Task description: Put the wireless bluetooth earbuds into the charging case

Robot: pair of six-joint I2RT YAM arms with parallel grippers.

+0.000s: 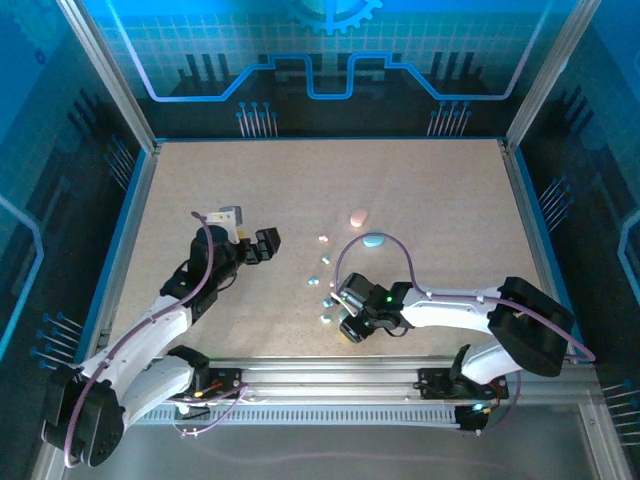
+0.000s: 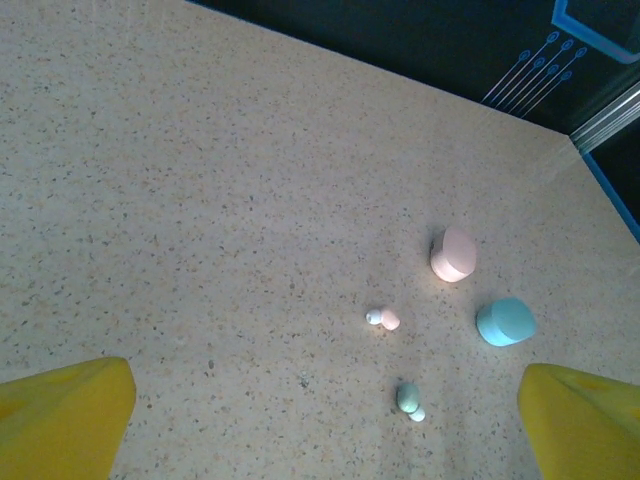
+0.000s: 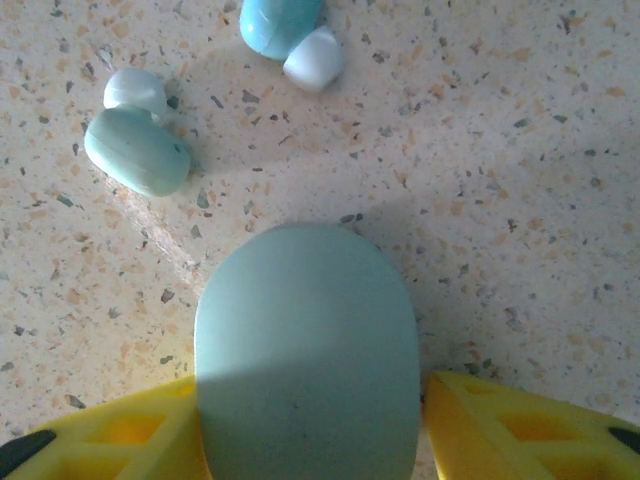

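My right pincer point(image 3: 308, 385) is clasping the pale teal case point(image 3: 305, 320), yellow fingers point(image 3: 130, 440) pressing on both its flanks; the shell is looking smooth and rounded, so I am judging it could squirt free or twist; just beyond, a pale teal earbud point(image 3: 138, 150) and a bluer earbud point(image 3: 285, 25) are lying on the table point(image 3: 520, 200), near enough to get knocked away; farther off, the pink case point(image 1: 358, 215) and blue case point(image 1: 372, 241) are waiting; my left pincer point(image 2: 325, 370) is gaping wide, holding nothing.
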